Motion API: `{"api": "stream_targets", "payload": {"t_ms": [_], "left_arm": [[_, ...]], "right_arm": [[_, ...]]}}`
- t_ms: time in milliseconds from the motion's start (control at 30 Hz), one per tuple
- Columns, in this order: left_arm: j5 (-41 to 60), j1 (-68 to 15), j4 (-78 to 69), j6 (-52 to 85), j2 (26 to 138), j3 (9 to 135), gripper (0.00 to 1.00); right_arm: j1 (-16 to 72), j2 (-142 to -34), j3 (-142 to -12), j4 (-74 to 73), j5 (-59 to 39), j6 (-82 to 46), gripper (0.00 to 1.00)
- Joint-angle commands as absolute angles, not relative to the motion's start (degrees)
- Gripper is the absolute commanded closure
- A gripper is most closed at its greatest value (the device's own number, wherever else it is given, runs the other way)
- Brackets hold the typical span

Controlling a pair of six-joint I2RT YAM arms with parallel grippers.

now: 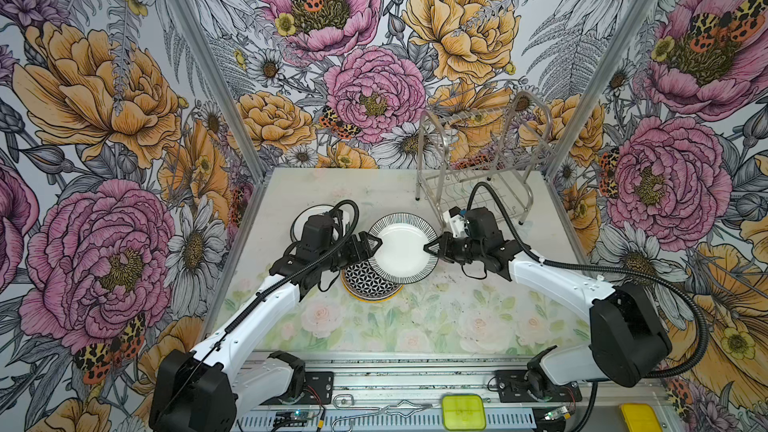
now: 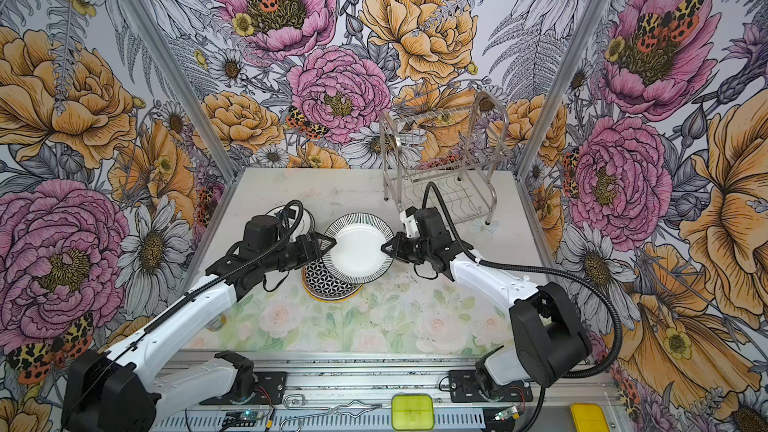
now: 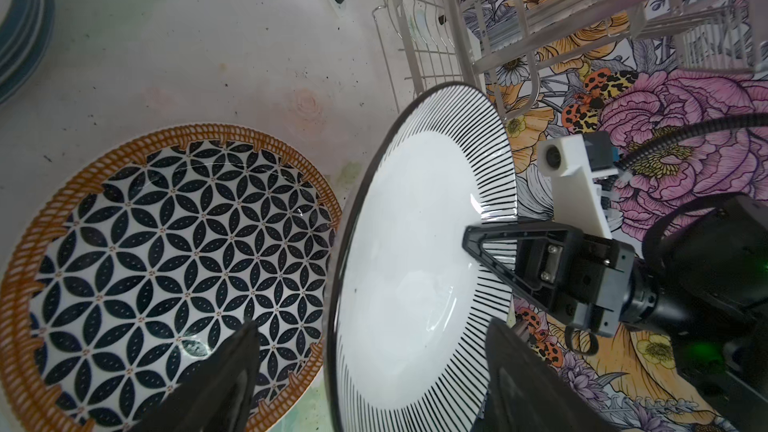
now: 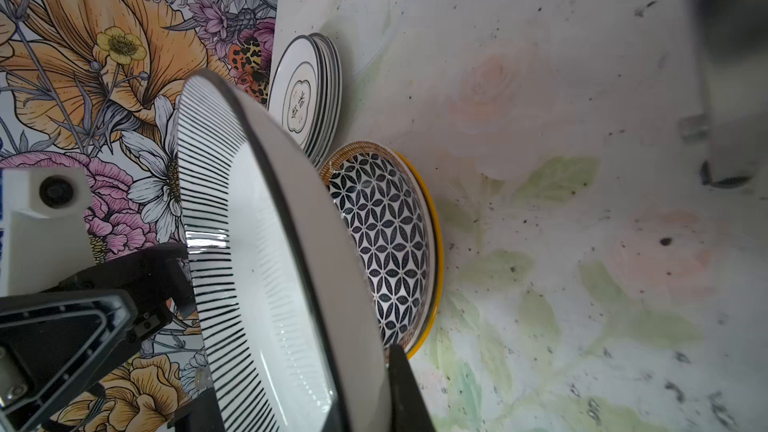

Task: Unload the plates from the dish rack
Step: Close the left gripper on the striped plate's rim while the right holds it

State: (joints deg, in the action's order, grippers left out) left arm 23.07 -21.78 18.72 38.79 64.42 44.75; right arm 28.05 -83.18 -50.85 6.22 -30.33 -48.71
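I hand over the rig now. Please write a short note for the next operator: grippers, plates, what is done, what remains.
Left gripper: open, jaws either side of the striped plate rim.
Right gripper: shut on its opposite rim, holding it tilted over the lattice plate.
Dish rack: no plates visible in it, so emptying looks done.
A second stack sits behind the left arm.
Left to do: set the striped plate down.

One rack [image 1: 478,160], two stacks [image 4: 303,93] [image 4: 395,243], one plate [image 1: 401,247]

A striped-rim plate [image 1: 401,248] hangs tilted, partly over a lattice plate [image 1: 365,282] mid-table [image 1: 374,189]; plate stack [image 1: 298,226] left, dish rack [image 1: 482,172] behind right.
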Motion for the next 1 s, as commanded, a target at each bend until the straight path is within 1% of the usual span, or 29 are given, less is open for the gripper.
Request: {"api": "stream_targets", "payload": {"t_ms": [0,200,300,400,533,600,633,733,800,833,900,967], "left_arm": [[24.9,-20.8,16.8,38.2,65.6,44.0,0.23],[25.4,-19.1,16.3,37.9,67.0,43.5,0.53],[26.0,-18.0,16.0,38.0,67.3,43.0,0.66],[26.2,-17.6,15.7,38.0,67.4,42.6,0.74],[26.4,-17.4,16.2,37.8,67.5,42.4,0.81],[27.2,-17.2,16.7,37.4,67.4,42.4,0.89],[27.4,-17.1,16.9,37.3,67.4,42.3,0.91],[27.5,-16.6,17.5,37.1,66.7,42.1,0.92],[27.7,-16.0,18.5,36.9,66.2,42.3,0.95],[28.0,-15.5,19.0,36.7,65.9,42.4,0.97],[28.2,-14.4,21.0,36.3,64.9,42.9,0.99],[28.5,-13.0,22.6,36.1,63.7,43.1,1.0]], "right_arm": [[29.5,-83.6,-53.2,-6.8,-34.4,-51.9,1.0],[30.7,-85.3,-54.3,-8.3,-34.4,-52.6,1.0],[31.4,-85.4,-54.5,-8.6,-34.1,-52.8,1.0],[32.1,-85.4,-54.2,-9.5,-33.6,-53.2,1.0],[33.2,-85.6,-54.3,-10.8,-33.1,-53.6,1.0],[33.5,-85.7,-54.5,-11.6,-33.0,-53.9,1.0],[33.7,-85.7,-54.4,-11.9,-32.9,-53.9,1.0],[33.8,-85.7,-54.6,-12.6,-32.7,-54.1,1.0],[33.8,-85.9,-54.9,-12.9,-32.7,-54.3,1.0],[33.8,-86.0,-55.0,-12.9,-32.8,-54.6,0.97],[33.9,-86.3,-55.4,-13.8,-33.4,-55.0,0.85],[33.9,-86.2,-55.8,-14.0,-33.6,-55.1,0.74]]}}
